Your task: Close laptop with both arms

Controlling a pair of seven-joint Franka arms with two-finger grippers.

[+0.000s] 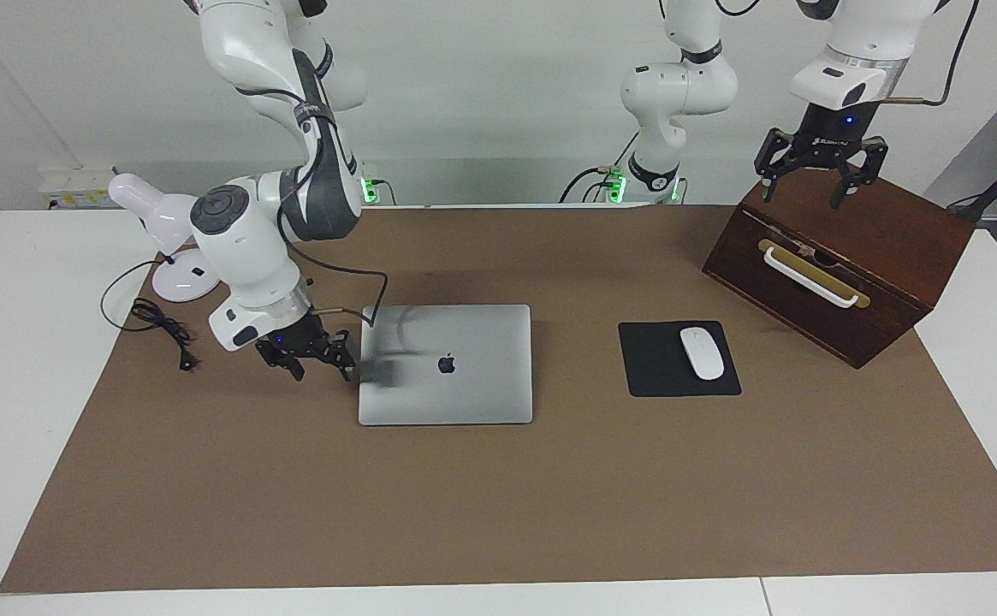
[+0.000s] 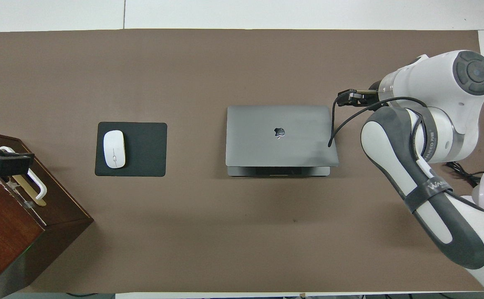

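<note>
Your right claw (image 1: 310, 355) sits low at the laptop's (image 1: 445, 364) edge toward the right arm's end of the table (image 1: 498, 513); its fingers are apart. The laptop lies mid-table, lid nearly flat, with the overhead view showing a thin strip of base under the lid's robot-side edge. Judge the closing step almost done; next, press the lid fully down. Your left claw (image 1: 816, 167) waits, spread wide, over the wooden box (image 1: 840, 265).

— What do we count on the table?
— We count one thin silver-grey metal laptop (image 1: 445, 364), one white oval mouse (image 1: 702, 352), one black rectangular mouse pad (image 1: 648, 372).
— And one dark wooden box (image 1: 879, 257), one white desk lamp (image 1: 151, 214).
</note>
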